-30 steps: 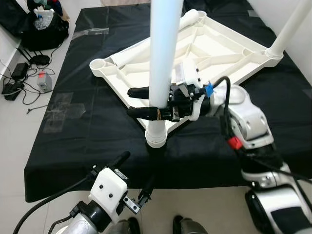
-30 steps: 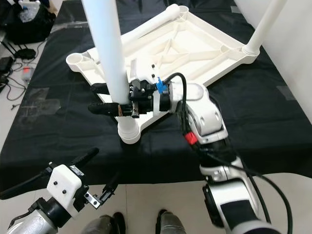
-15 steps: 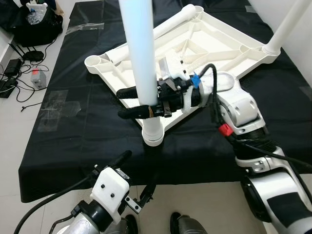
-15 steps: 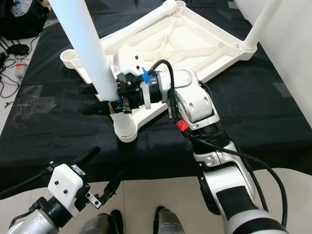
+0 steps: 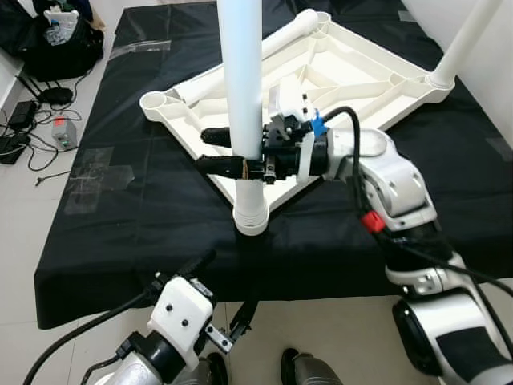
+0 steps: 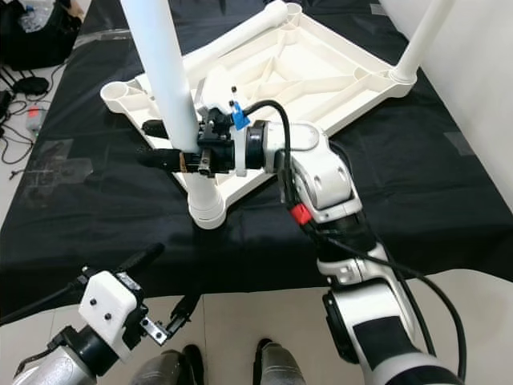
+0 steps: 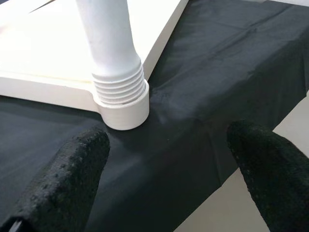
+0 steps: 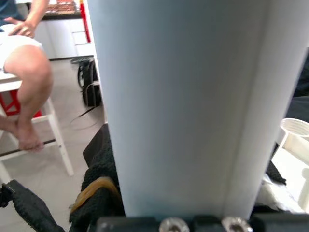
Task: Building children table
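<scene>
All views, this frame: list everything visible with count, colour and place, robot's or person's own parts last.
Table top: one, white, upside down on the black cloth.
Upright legs: two, white; near leg standing in the closest corner socket, far leg at the right corner.
Loose leg: one, white, lying along the top's far-left edge.
Empty sockets: two, white, left and far corners.
Black cloth: one, covering the low platform.
Bag: one, black, on the floor far left.
Cables and small devices: several, floor at left.
Person: one, seated on a white stool.
Right gripper: fingers around the near leg.
Left gripper: open, low, near the cloth's front edge.
</scene>
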You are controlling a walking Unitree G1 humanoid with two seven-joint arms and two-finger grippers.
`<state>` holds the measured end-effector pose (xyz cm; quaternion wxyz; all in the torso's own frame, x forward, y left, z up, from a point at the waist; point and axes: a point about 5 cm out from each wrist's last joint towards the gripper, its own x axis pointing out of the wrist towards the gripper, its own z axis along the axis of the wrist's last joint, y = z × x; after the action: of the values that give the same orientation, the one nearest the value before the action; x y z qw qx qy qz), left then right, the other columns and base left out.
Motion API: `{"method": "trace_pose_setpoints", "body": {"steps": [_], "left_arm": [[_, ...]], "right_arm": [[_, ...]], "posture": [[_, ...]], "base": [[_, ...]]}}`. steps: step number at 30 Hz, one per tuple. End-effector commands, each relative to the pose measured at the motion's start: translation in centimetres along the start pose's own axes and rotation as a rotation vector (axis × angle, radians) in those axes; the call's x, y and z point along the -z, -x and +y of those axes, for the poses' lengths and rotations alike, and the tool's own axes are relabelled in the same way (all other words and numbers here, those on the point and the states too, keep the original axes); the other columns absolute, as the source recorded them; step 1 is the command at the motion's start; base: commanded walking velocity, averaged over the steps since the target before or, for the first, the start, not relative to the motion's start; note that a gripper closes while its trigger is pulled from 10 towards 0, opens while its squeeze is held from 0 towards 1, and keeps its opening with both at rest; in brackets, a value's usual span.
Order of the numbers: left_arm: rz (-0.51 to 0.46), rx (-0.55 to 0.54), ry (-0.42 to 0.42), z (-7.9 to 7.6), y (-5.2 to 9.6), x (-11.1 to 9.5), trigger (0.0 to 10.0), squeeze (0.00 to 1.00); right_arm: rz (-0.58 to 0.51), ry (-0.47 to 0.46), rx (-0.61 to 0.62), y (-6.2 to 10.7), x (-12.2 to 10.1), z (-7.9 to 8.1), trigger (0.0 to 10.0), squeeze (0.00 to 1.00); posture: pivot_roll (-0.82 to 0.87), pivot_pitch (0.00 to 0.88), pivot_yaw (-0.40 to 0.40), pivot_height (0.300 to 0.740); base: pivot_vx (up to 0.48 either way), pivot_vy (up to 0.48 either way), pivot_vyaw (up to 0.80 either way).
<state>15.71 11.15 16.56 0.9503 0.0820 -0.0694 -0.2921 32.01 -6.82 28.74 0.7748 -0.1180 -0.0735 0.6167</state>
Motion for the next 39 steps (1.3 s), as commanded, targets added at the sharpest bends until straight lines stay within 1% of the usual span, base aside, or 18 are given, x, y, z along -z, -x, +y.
{"method": "trace_pose_setpoints", "body": {"steps": [1,14,16,17,18,19,21,22,23,24,25,26,28,29,31,33,37,39], "left_arm": [[0.01,0.009,-0.008,-0.1,0.2,-0.1,10.0,0.0],[0.012,0.009,-0.013,-0.1,0.2,-0.1,10.0,0.0],[0.013,0.009,-0.015,-0.1,0.2,-0.1,10.0,0.0],[0.013,0.009,-0.015,-0.1,0.2,-0.1,10.0,0.0],[0.014,0.009,-0.016,-0.2,0.2,0.0,10.0,0.0],[0.015,0.01,-0.017,-0.3,0.3,0.0,10.0,0.0],[0.015,0.01,-0.017,-0.3,0.3,0.0,10.0,0.0],[0.015,0.01,-0.017,-0.4,0.4,0.0,10.0,0.0],[0.013,0.001,-0.02,-0.3,0.3,-0.1,10.0,0.0],[0.01,-0.005,-0.023,-0.2,0.2,-0.1,10.0,0.0],[0.01,-0.005,-0.023,-0.2,0.2,-0.1,10.0,0.0],[0.008,-0.005,-0.025,-0.1,0.1,0.0,10.0,0.0],[0.008,-0.002,-0.024,0.0,0.0,0.0,10.0,0.0],[0.008,-0.002,-0.024,0.0,0.0,0.0,10.0,0.0],[0.01,0.015,-0.031,0.2,-0.3,0.5,10.0,0.0],[0.01,0.012,-0.039,0.3,-0.4,0.5,10.0,0.0],[0.007,0.0,-0.054,0.4,-0.5,0.6,10.0,0.0],[0.007,-0.007,-0.058,0.5,-0.6,0.7,10.0,0.0]], "right_arm": [[0.164,-0.221,0.046,0.4,5.5,0.7,0.0,0.0],[0.16,-0.216,0.105,0.7,5.2,0.5,0.0,0.0],[0.167,-0.209,0.165,0.9,5.1,0.3,0.0,0.0],[0.167,-0.209,0.165,0.9,5.1,0.3,0.0,0.0],[0.18,-0.227,0.281,1.3,5.4,0.2,0.0,0.0],[0.196,-0.222,0.589,2.0,6.0,0.3,0.0,0.0],[0.196,-0.222,0.589,2.0,6.0,0.3,0.0,0.0],[0.211,-0.226,0.822,3.0,6.4,0.4,0.0,0.0],[0.265,-0.235,0.999,3.9,7.8,2.7,0.0,0.0],[0.3,-0.276,1.078,4.2,9.0,4.5,0.0,0.0],[0.3,-0.276,1.078,4.2,9.0,4.5,0.0,0.0],[0.31,-0.267,1.08,4.1,9.2,5.5,0.0,0.0],[0.3,-0.249,1.077,3.8,9.0,5.8,0.0,0.0],[0.3,-0.249,1.077,3.8,9.0,5.8,0.0,0.0],[0.248,-0.196,1.076,3.0,7.9,4.7,0.0,0.0],[0.24,-0.185,1.075,2.8,7.8,4.4,0.0,0.0],[0.238,-0.175,1.076,2.5,7.6,4.2,0.0,0.0],[0.245,-0.174,1.097,2.3,7.4,4.5,0.0,0.0]], "posture": [[0.0,0.328,0.017,0.74],[0.0,0.321,0.017,0.74],[0.0,0.319,0.011,0.74],[0.0,0.319,0.011,0.74],[0.01,0.316,-0.018,0.74],[0.01,0.316,-0.046,0.74],[0.01,0.316,-0.046,0.74],[0.01,0.316,-0.046,0.74],[0.01,0.317,-0.025,0.74],[-0.02,0.323,0.0,0.74],[-0.02,0.323,0.0,0.74],[-0.01,0.311,0.002,0.74],[-0.01,0.311,0.002,0.74],[-0.01,0.311,0.002,0.74],[-0.01,0.275,0.007,0.74],[-0.01,0.27,0.005,0.74],[-0.01,0.267,0.001,0.74],[-0.01,0.263,0.002,0.74]], "base": [[0.0,0.0,0.0],[0.0,0.0,0.0],[0.0,0.0,0.0],[0.0,0.0,0.0],[0.0,0.0,0.0],[0.0,0.0,0.0],[0.0,0.0,0.0],[0.0,0.0,0.0],[0.0,0.0,0.0],[0.0,0.0,0.0],[0.0,0.0,0.0],[0.0,0.0,0.0],[0.0,0.0,0.0],[0.0,0.0,0.0],[0.0,0.0,0.0],[0.0,0.0,0.0],[0.0,0.0,0.0],[0.0,0.0,0.0]]}}
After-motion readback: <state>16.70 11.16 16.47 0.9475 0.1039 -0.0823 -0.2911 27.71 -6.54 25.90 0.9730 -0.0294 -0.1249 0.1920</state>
